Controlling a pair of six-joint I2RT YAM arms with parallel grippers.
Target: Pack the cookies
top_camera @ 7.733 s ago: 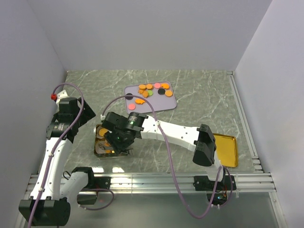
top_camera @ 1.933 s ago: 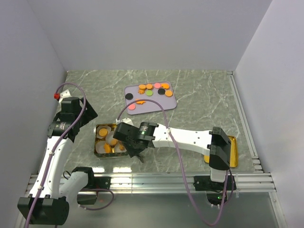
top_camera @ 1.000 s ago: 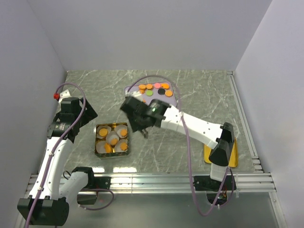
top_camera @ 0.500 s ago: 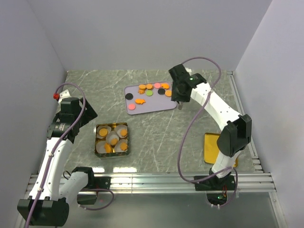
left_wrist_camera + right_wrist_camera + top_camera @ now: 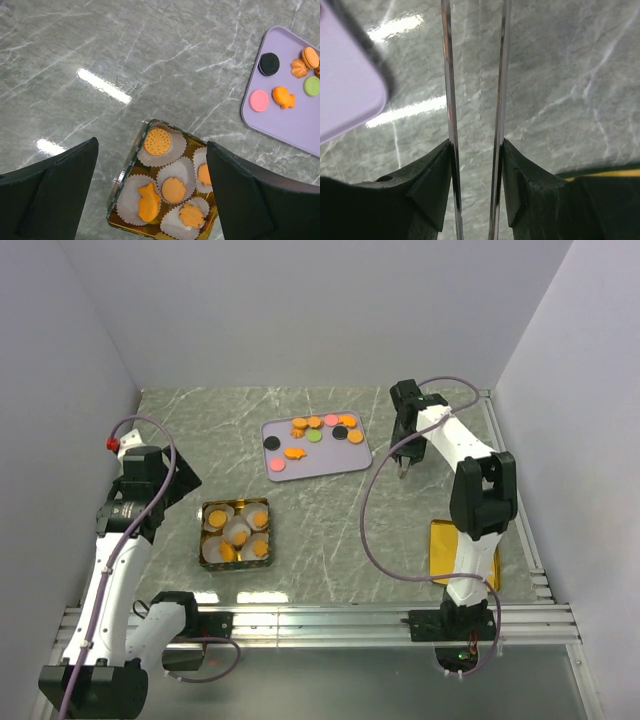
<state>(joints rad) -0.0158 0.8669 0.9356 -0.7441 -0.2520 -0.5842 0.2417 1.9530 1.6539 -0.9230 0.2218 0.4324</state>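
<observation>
- The right gripper [image 5: 404, 468] holds its thin metal fingers [image 5: 449, 100] slightly apart, with only grey-green marble tabletop [image 5: 330, 530] showing between them, just right of the lavender plastic tray [image 5: 340, 458].
- The left gripper [image 5: 151, 145] has its black fingers [image 5: 55, 195] spread wide and empty up beside the square gold metal tin [image 5: 123, 180], near left.
- The cookies [image 5: 315, 423] lie orange, black, pink and green on the far tray; more orange ones sit in white paper cups [image 5: 175, 150] inside the tin.
- A flat gold lid [image 5: 440, 552] lies near right.
</observation>
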